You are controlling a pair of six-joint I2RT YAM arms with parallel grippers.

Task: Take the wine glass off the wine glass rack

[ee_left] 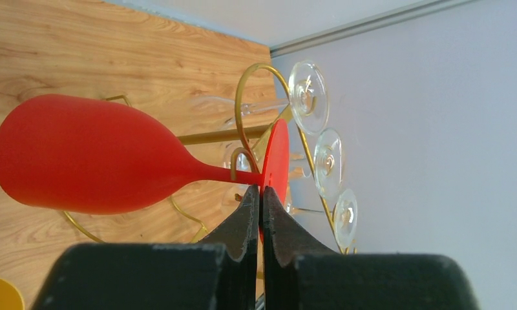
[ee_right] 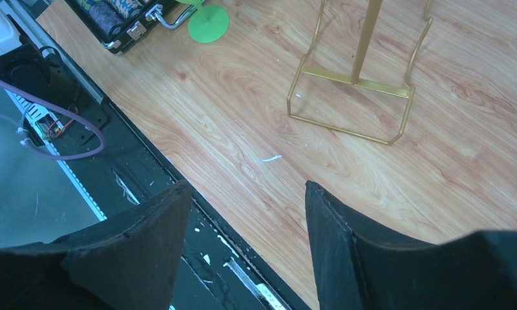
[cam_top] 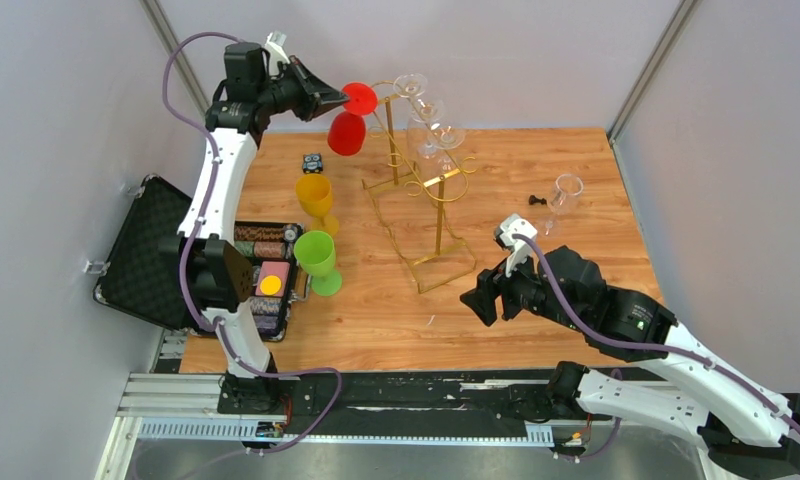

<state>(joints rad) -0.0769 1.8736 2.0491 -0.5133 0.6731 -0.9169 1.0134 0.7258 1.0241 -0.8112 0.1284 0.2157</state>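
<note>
At the far left corner of the table (cam_top: 376,320), the left pincer (ee_left: 261,190) was clenched on the rim of the red wine glass's (ee_left: 88,155) round foot, its two fingers pressed together with the thin red disc between their tips. The glass hung upside down at the left end of the gold wire rack (cam_top: 438,215), foot up and bowl below, well above the wood. In the left wrist view its stem lay right against the small curled end of one rack arm. Whether the stem was inside that curl or had just slipped clear of it could not be told.

Three clear glasses (ee_left: 307,97) hung by their feet farther along the top of the rack, untouched. A yellow cup (cam_top: 314,195) and a green cup (cam_top: 316,255) stood on the table to the left of the rack's base.

The right pincer (ee_right: 246,194) was released and held nothing, hovering over bare wood near the front of the rack's base.

By my reading, the reach and the grip were done and the job stood roughly at its middle. What remained was to draw the foot and stem out past the curl without dragging the light rack along, then to carry the glass away and set it down.
</note>
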